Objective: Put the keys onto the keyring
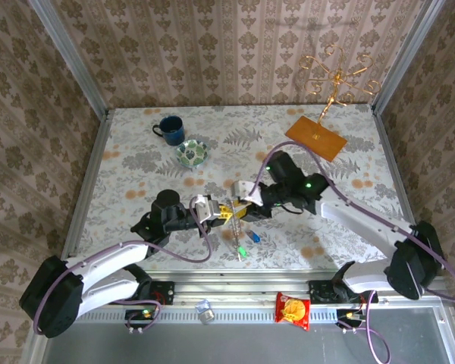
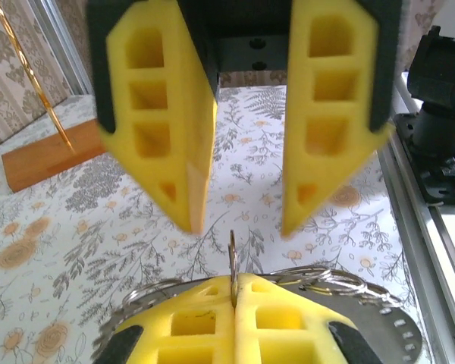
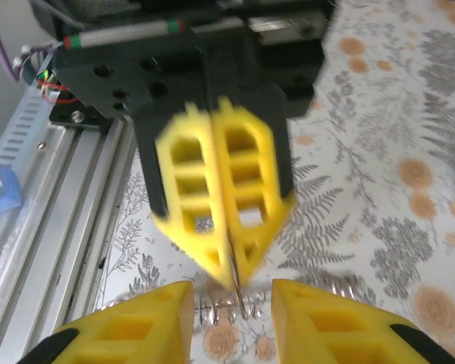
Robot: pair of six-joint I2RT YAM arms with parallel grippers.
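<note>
My left gripper (image 1: 226,210) is shut on the keyring (image 2: 233,254), a thin metal ring seen edge-on that stands up between its yellow fingertips (image 2: 205,303). In the top view the keyring (image 1: 236,236) hangs as a thin line below the two grippers. Facing it, my right gripper (image 1: 244,202) is open, one pad (image 3: 159,322) on either side of the ring's edge (image 3: 234,282), touching nothing. The keys' blue tag (image 1: 255,236) and green tag (image 1: 243,252) lie just below the grippers; the metal blades are too small to make out. Silvery wire loops (image 2: 322,279) show beside the left fingers.
At the back left a dark blue mug (image 1: 169,129) stands next to a green-patterned bowl (image 1: 191,154). A gold wire stand on a wooden base (image 1: 316,136) is at the back right. A red snack packet (image 1: 293,309) lies on the front rail.
</note>
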